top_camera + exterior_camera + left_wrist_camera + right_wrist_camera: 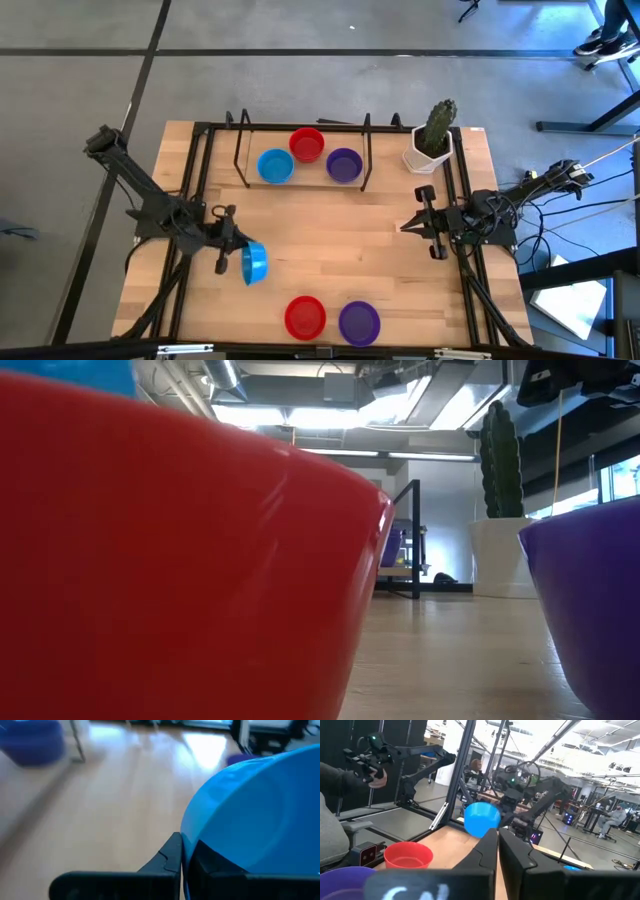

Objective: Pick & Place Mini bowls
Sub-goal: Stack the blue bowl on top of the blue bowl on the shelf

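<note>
Bowls in red [305, 317] and purple [359, 323] are set at the table's near edge, and three more are grouped inside the far black frame [243, 150]. A blue bowl [255, 263] is pinched by its rim in the left gripper [238, 252], tilted above the wood. The right gripper [414, 226] is held closed and empty near the cactus pot [430, 152].

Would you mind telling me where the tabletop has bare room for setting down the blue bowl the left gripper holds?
The left gripper grips the blue plastic mini bowl by its rim. Bare wood spans the middle, between the far row (blue bowl, red bowl, purple bowl) and the near red bowl and near purple bowl. The far row is crowded.
</note>
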